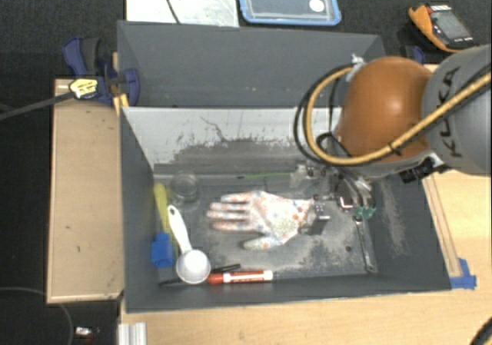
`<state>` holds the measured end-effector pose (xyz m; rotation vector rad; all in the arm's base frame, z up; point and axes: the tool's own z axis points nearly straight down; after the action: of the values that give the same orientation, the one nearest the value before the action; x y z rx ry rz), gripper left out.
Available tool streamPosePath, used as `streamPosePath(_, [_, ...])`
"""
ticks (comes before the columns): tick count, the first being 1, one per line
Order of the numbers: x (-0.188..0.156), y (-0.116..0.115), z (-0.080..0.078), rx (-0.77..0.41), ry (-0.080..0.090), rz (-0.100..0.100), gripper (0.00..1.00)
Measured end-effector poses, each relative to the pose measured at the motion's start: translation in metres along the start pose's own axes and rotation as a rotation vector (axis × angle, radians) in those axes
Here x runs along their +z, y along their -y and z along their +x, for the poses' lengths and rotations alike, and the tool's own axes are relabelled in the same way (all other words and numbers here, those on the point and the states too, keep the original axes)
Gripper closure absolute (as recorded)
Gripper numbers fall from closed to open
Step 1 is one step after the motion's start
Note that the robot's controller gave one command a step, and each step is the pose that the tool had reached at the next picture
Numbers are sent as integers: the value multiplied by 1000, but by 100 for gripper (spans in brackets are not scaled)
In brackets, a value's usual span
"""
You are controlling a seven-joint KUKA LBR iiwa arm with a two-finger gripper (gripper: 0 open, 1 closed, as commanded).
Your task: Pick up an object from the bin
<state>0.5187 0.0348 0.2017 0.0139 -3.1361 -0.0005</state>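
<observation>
My gripper [319, 217] hangs low over the right part of the bin floor, under the orange wrist cover, at the wrist end of a pale speckled glove [257, 217] shaped like a hand. The glove lies flat in the middle of the bin, its fingers pointing left. The gripper's dark metal parts touch or overlap the glove's cuff; nothing is clearly seen between them. A red marker with a white label [242, 276] lies along the front wall, below the glove.
At the left end of the bin lie a white measuring spoon [184, 251], a yellow and blue brush-like tool [161, 228] and a clear round lid or cup [183, 187]. The arm and its cables cover the right rear of the bin.
</observation>
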Motion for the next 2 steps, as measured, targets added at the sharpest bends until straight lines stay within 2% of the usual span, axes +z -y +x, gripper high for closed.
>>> streamPosePath(1, [-4,0,-2,1,8,0,0])
streamPosePath(2, [32,-29,-10,-80,18,1,0])
